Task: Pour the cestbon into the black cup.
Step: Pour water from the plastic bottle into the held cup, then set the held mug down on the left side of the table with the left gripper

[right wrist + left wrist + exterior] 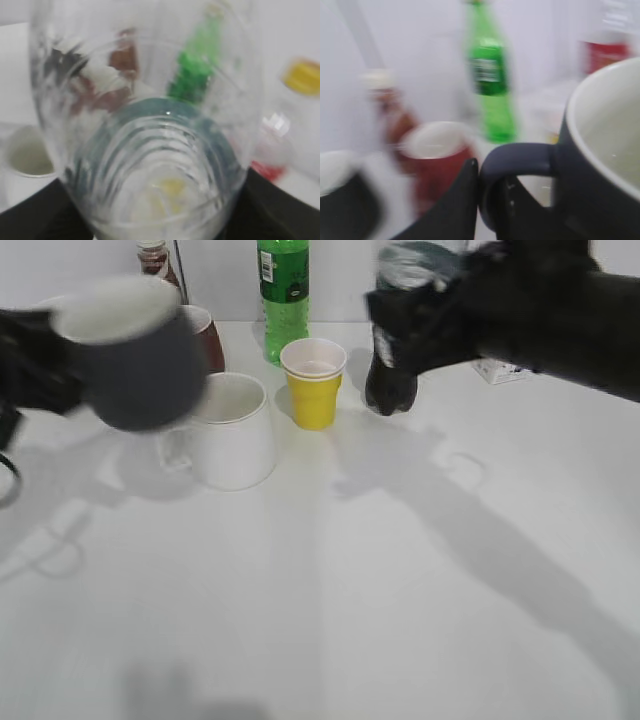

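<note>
From the outside, the left gripper [25, 370] holds the black cup [130, 355] aloft at far left, tilted; the right gripper [440, 300] carries the bottle [415, 262] high right of centre, well apart. The left wrist shows fingers clamped on the cup's handle [517, 155]. The right wrist shows the bottle filling its closed grip. Pouring well likely means aligning mouth over rim first.

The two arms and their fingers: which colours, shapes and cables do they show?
Both arms are black and blurred. The right arm is a thick dark limb without visible markings. The left arm has a thin black cable loop below it. The left fingers are matte black and wedge-shaped.
</note>
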`<state>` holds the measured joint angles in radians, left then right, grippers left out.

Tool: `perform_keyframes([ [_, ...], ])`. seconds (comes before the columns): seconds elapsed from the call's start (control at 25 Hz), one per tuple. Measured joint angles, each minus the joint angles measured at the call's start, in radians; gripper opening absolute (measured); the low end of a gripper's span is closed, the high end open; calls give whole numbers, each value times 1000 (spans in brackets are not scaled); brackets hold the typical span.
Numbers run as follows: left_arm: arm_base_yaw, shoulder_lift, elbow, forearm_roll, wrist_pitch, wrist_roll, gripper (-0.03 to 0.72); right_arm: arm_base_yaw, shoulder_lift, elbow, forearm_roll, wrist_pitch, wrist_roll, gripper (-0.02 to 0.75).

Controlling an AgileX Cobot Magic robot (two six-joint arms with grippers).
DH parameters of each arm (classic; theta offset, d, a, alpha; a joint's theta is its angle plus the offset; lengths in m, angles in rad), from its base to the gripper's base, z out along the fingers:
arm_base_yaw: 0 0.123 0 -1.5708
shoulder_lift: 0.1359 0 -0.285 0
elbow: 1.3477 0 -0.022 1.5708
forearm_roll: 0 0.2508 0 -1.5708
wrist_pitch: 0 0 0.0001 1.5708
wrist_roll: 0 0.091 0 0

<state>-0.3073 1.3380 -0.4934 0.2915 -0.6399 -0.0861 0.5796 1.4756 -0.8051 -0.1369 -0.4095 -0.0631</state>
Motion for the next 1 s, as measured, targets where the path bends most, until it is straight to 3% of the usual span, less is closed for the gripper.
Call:
perform_keyframes([
  [0.2,207,-7,0,-22,-34,39,52,-79,-14,94,57,0,78,459],
  [0.4,322,80,0,-25,-115,48,52,-95,-15,180,57,-6,90,459],
  [0.72,345,386,0,-73,-429,139,51,-96,-15,187,56,-16,90,459],
  [1.0,345,504,0,-73,-448,150,51,-96,-15,187,56,-17,92,459],
])
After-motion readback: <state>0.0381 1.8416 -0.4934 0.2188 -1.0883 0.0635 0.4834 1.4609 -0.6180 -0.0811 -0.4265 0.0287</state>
